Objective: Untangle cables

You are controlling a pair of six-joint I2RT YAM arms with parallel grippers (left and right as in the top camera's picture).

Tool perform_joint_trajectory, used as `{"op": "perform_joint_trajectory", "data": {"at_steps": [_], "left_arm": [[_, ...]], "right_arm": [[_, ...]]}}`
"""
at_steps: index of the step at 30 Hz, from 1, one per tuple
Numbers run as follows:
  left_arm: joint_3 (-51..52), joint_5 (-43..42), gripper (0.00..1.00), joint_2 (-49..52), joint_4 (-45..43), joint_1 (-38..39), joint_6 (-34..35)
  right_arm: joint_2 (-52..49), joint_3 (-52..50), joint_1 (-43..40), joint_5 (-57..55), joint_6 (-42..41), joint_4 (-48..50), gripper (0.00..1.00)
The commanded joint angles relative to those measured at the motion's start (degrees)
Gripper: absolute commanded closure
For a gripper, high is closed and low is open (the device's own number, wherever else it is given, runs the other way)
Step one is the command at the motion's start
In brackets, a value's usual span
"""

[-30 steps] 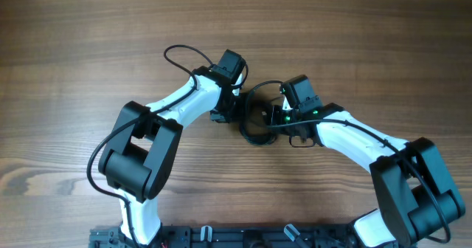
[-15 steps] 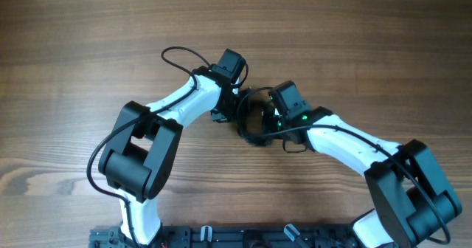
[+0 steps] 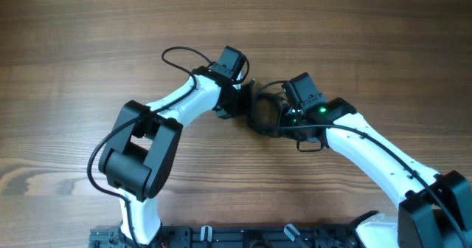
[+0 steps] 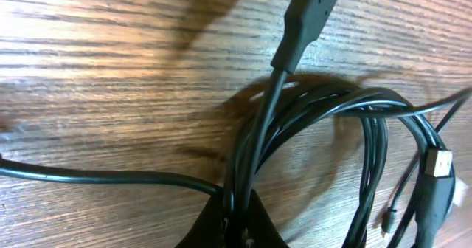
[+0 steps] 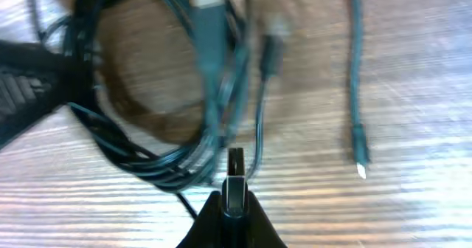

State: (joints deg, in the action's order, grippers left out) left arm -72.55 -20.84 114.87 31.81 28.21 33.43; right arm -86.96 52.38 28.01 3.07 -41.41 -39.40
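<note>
Coiled cables (image 3: 256,122) lie on the wooden table (image 3: 74,41).

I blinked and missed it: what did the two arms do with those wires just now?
The right hand reached left into the coil of cables, pinched shut on it, then drew back rightward, tugging the coil slightly that way. The left hand finished closing on the coil's other side. The left arm barely moved.
</note>
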Motion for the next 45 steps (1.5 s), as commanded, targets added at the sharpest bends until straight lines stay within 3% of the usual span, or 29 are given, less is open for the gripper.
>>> {"op": "perform_joint_trajectory", "data": {"at_steps": [1, 5, 12, 14, 17, 19, 26, 32, 36, 45], "left_arm": [[0.33, -0.83, 0.96, 0.81, -0.33, -4.02, 0.52], [0.33, -2.51, 0.96, 0.81, -0.59, -5.25, 0.5], [0.33, -4.28, 0.96, 0.81, -2.27, -5.25, 0.46], [0.33, -5.84, 0.96, 0.81, -2.56, -5.25, -0.17], [0.33, -8.98, 0.96, 0.81, -3.69, -5.25, -0.85], [0.33, -14.51, 0.96, 0.81, -5.95, -5.25, -4.83], [0.35, -15.78, 0.96, 0.81, -4.55, -3.91, -12.26], [0.35, -15.8, 0.96, 0.81, -4.83, -3.5, -12.02], [0.35, -15.78, 0.96, 0.81, -4.83, -3.52, -12.0], [0.35, -15.8, 0.96, 0.81, -4.79, -3.52, -12.0]], "right_arm": [[1.03, 0.55, -0.28, -3.67, -2.27, -3.19, 0.96], [1.03, 0.52, -0.28, 1.22, -2.21, -4.83, 0.95], [1.03, 0.52, -0.28, 3.37, -2.19, -3.72, 0.61], [1.03, 0.52, -0.28, 3.34, -2.08, -3.3, 0.58], [1.03, 0.52, -0.28, 3.17, -2.03, -2.12, 0.59], [1.03, 0.52, -0.28, 1.11, 0.09, 1.16, 0.62], [1.03, 0.52, -0.28, -15.26, 0.85, 11.34, 0.71], [-1.9, 0.42, -0.28, -10.14, 0.7, 11.1, 0.72], [-6.62, 0.42, -0.28, -9.2, 0.72, 10.99, 0.67], [-6.75, 0.42, -0.28, -9.75, 0.92, 11.08, 0.57]]}}
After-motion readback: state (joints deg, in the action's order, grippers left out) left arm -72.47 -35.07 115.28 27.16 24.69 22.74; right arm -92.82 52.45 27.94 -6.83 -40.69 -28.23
